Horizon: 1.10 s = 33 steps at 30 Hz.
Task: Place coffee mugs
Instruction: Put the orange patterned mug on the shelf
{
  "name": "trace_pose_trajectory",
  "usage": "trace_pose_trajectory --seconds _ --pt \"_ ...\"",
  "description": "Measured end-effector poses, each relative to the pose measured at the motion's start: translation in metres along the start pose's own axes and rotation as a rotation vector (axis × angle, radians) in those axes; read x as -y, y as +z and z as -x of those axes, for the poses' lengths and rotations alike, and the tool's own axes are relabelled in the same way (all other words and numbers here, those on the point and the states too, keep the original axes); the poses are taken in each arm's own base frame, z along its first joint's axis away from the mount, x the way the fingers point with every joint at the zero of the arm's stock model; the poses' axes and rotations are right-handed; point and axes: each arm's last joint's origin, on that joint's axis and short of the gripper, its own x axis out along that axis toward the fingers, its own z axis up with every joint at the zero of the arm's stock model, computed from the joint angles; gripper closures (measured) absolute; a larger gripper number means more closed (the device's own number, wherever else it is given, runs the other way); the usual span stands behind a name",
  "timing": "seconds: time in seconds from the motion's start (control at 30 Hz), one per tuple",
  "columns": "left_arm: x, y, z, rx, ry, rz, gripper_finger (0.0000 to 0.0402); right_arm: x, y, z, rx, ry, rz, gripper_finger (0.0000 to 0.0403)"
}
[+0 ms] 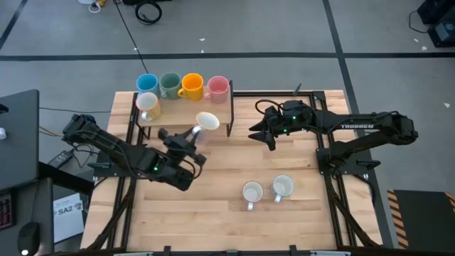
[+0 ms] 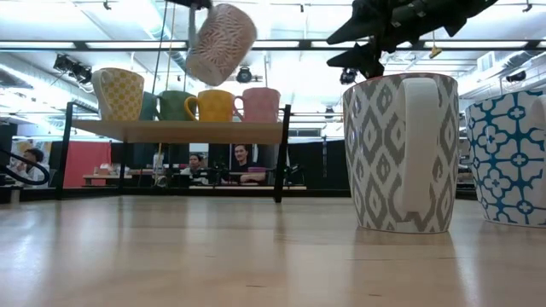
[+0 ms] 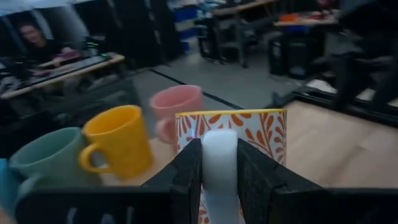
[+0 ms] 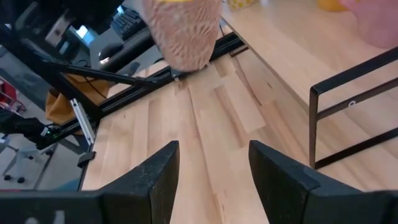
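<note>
A white mug with an orange leaf pattern (image 1: 207, 121) hangs in the air near the shelf's front edge, with my left gripper (image 1: 190, 135) shut on it. On the wooden shelf (image 1: 213, 108) stand a blue (image 1: 147, 82), a green (image 1: 169, 85), an orange-yellow (image 1: 192, 86) and a pink mug (image 1: 217, 88), with a yellow-patterned one (image 1: 148, 104) in front of them. Two patterned mugs (image 1: 252, 192) (image 1: 283, 187) stand on the table. My right gripper (image 1: 266, 135) hovers open to the right of the shelf, holding nothing. My left gripper pinches the mug's white handle (image 3: 220, 155) between its two fingers (image 3: 186, 180), which come roughly level from the table's near left side. The mug (image 2: 220, 32) is lifted clear, well above the shelf board, and is tilted.
The shelf's black frame legs (image 4: 354, 118) stand on the table near my right gripper. The grey-patterned mug (image 2: 401, 153) and the blue-patterned mug (image 2: 509, 158) stand near the table's front right. Bare wood lies in front of the shelf. People sit in the room behind.
</note>
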Motion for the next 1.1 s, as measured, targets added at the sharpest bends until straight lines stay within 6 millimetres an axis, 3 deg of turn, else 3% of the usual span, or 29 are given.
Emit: trace_pose_trajectory --seconds 0.37,1.1 --pt "-0.029 -0.013 -0.008 0.093 0.140 0.035 0.0321 0.000 0.000 0.000 0.000 -0.001 0.024 0.0204" --pt "-0.051 -0.018 -0.065 0.004 0.376 0.006 0.0322 0.000 0.000 0.000 0.000 0.000 0.025 0.0204"
